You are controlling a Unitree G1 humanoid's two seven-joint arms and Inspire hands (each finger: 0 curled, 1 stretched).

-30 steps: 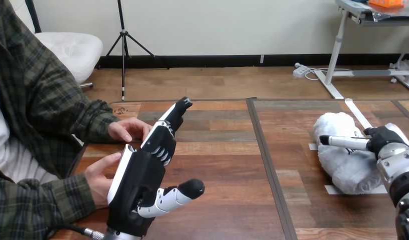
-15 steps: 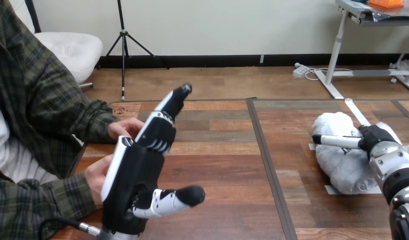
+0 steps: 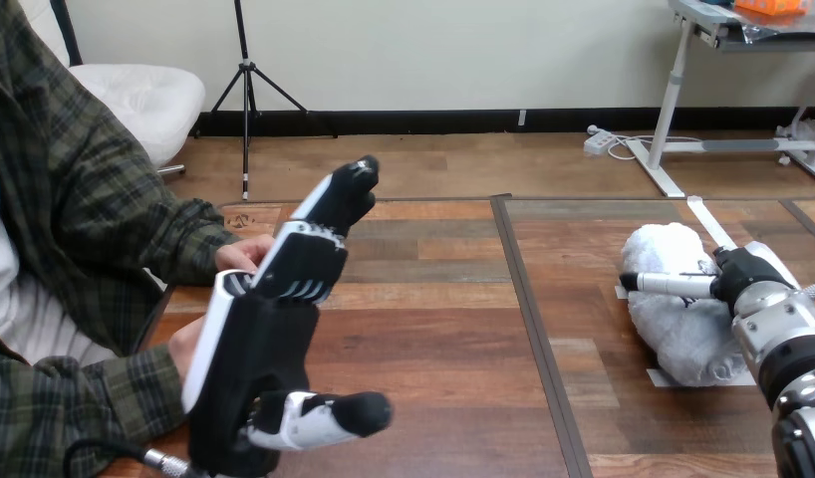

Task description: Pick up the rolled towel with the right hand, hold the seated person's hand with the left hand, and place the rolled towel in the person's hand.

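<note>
The rolled towel [image 3: 673, 334] is seen lying near the tabletop's [image 3: 453, 329] right edge. The right hand [image 3: 748, 278] is laid against its side; whether the towel is gripped cannot be told. The left hand [image 3: 259, 339] is held upright near the left edge, fingers straight and thumb spread wide, in front of the person's 2 hands [image 3: 242, 255], possibly touching the nearer one.

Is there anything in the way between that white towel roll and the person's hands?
No object lies on the table between the rolled towel and the person's hands. Only the robot's own left hand stands raised, open, just in front of them.
</note>
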